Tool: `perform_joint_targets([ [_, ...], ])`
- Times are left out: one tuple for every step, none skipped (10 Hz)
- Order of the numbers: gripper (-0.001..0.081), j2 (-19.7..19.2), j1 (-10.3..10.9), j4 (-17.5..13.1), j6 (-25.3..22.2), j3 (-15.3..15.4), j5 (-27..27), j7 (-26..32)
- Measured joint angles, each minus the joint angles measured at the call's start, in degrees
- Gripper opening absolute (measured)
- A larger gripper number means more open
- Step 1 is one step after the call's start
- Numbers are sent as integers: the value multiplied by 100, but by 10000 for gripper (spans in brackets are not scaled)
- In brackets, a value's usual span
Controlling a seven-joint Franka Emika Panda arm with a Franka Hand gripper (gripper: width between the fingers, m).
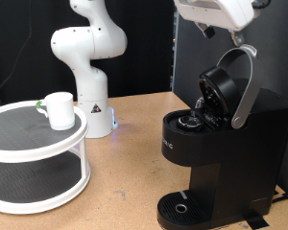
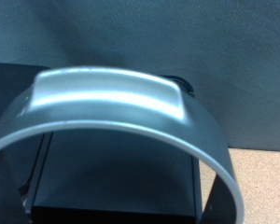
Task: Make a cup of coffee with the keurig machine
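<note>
Jaws: open. Fingers don't show in the wrist view; the exterior view has them below the white gripper body at top right of frame, cut by the edge. Nothing seen between fingers, so no hold claimed.

Directly below gripper: the keurig machine, right half of frame, lid hinged up and open, silver-grey handle arc uppermost. Wrist view is filled by that handle, close, machine body dark beneath it.

Pod chamber exposed; contents too small to confirm.

The cup: white mug, upper tier of round white two-tier rack, left of frame, well apart from machine. Drip tray bare, no cup under spout.

Judgement: work is at lid stage. To do it well, centre on handle arc, push along the hinge swing, not straight down; avoid side load.
</note>
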State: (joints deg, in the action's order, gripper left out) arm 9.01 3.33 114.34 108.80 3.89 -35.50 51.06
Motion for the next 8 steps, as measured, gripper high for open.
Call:
perform_joint_targets([
  [806,-20,9,0,31,37,-52,-21],
  [806,-35,19,0,97,83,-138,-29],
  [806,-42,22,0,203,145,-194,-50],
  [806,-43,26,-6,258,212,-208,-117],
  [716,-44,30,-13,300,274,-216,-164],
  [716,-45,42,-14,350,329,-233,-174],
  [530,-48,48,-14,406,388,-251,-176],
  [395,-51,50,-14,450,448,-267,-177],
])
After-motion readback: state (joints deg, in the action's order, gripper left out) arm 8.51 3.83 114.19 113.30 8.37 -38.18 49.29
